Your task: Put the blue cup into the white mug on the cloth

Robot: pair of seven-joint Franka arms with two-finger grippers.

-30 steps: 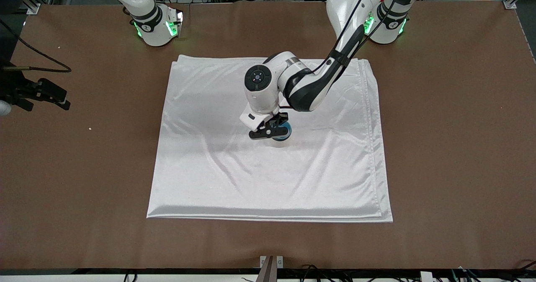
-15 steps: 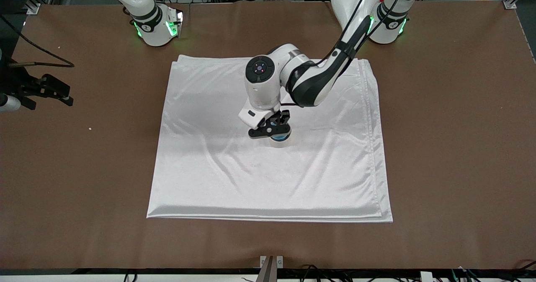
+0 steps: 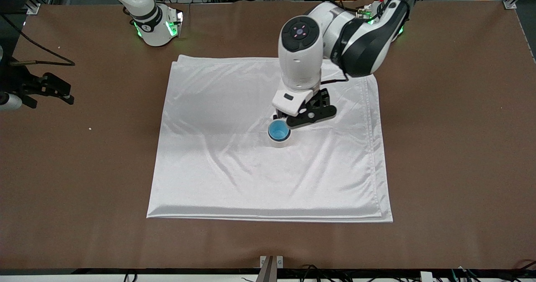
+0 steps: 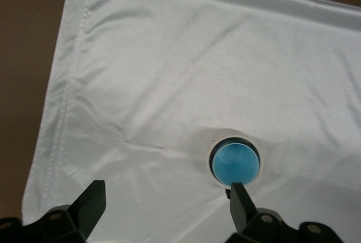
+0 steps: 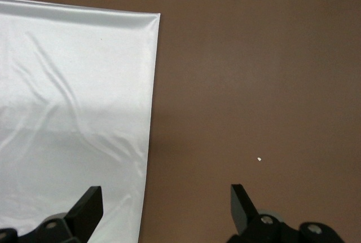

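Observation:
The blue cup [image 3: 279,131] stands upright inside the white mug [image 3: 279,142], near the middle of the cloth [image 3: 234,177]. Only the mug's pale rim shows around it. My left gripper [image 3: 310,115] hangs open and empty above the cloth, beside the mug toward the left arm's end of the table. In the left wrist view the blue cup [image 4: 236,163] sits in the mug's rim [image 4: 210,155] just past one fingertip of the left gripper [image 4: 166,198]. My right gripper [image 3: 44,91] waits open over bare table at the right arm's end.
The brown table [image 3: 452,148] surrounds the cloth on all sides. The right wrist view shows the right gripper [image 5: 164,199] over the cloth's edge [image 5: 148,141], with a small white speck [image 5: 259,159] on the table.
My left gripper opened, let go of the blue cup and rose, pulling back toward the left arm's base. The cup stays in the mug. The right arm barely moved.

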